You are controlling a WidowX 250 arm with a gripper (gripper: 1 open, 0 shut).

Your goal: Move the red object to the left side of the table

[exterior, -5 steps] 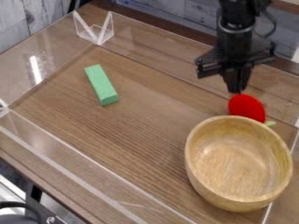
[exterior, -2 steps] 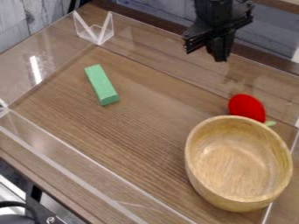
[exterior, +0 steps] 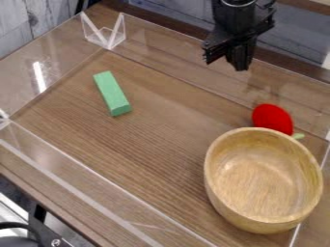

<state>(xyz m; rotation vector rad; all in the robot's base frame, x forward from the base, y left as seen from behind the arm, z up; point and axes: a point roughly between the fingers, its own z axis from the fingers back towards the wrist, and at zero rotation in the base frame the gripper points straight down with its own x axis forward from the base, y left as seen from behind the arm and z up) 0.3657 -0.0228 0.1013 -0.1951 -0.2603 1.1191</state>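
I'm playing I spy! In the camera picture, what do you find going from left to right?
Green block, then the black gripper, then the red toy fruit. The bowl overlaps their places, so I left it out.

Grey wood-grain paneling (exterior: 21, 16) is filling the upper-left corner beyond the workspace. Low clear acrylic walls (exterior: 46, 84) are edging the work area, catching pale glints at left. Light is falling softly, leaving faint sheen at lower left. Dark surface is showing in the bottom-left corner.
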